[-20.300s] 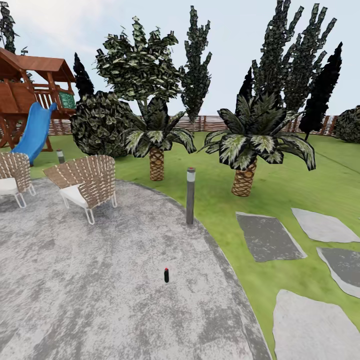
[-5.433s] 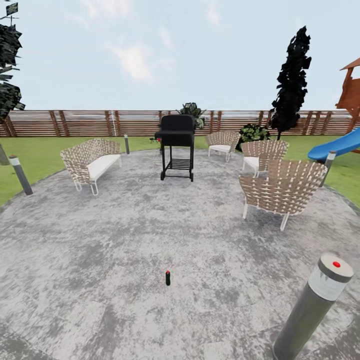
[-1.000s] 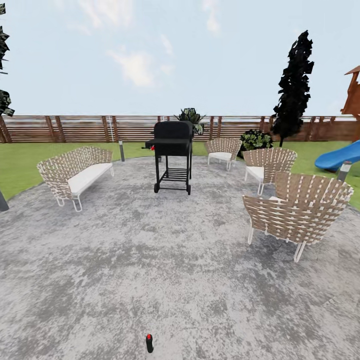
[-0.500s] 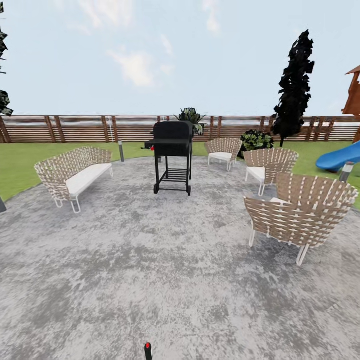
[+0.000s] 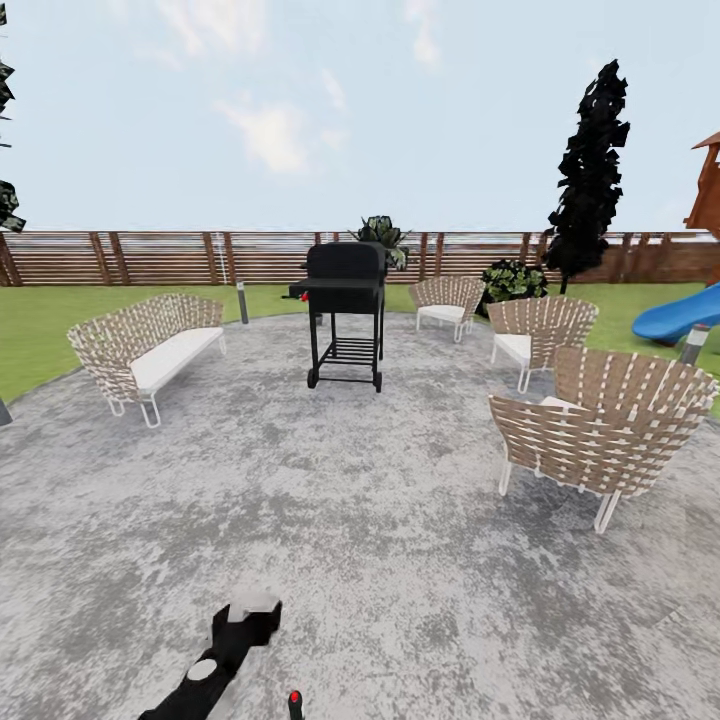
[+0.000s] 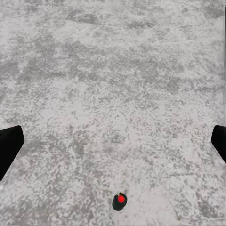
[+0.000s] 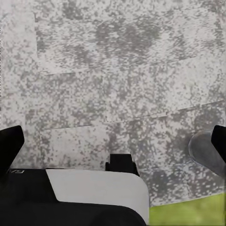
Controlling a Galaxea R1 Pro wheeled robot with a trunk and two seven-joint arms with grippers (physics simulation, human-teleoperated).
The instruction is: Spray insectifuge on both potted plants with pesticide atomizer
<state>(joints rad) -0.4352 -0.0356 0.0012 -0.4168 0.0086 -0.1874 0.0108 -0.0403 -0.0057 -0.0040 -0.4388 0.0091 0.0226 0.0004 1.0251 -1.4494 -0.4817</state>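
Standing upright on the round paved patch (image 5: 380, 560), the pesticide atomizer (image 5: 295, 704) sits at the very near edge of the head view, its red dot facing up. That placement suits a grasp from above or from the side, since nothing crowds it: the barbecue grill (image 5: 345, 312), the woven bench (image 5: 145, 350) and the woven chairs (image 5: 598, 430) all stand well apart, farther off on the paving, with the wooden fence (image 5: 150, 258) and lawn (image 5: 40, 320) beyond.

The left arm reaches forward and down from the near left, and the left gripper (image 5: 250, 608) hangs over the paving just to the left of the bottle and a little beyond it, not touching it. In the left wrist view the camera looks almost straight down at the pesticide atomizer (image 6: 119, 201), and the two dark fingertips (image 6: 8, 147) sit at the far sides of the picture, so the jaws are spread wide with nothing between them. The bottle lies off the line between the fingers, so I judge the gripper needs to draw back toward the robot before closing.

The right gripper (image 7: 113, 146) also shows dark fingers (image 7: 9, 141) wide apart and empty, pointing at paving beside what seems to be the robot's own base, though that shape is hard to make out.

No potted plants can be picked out with confidence from here.
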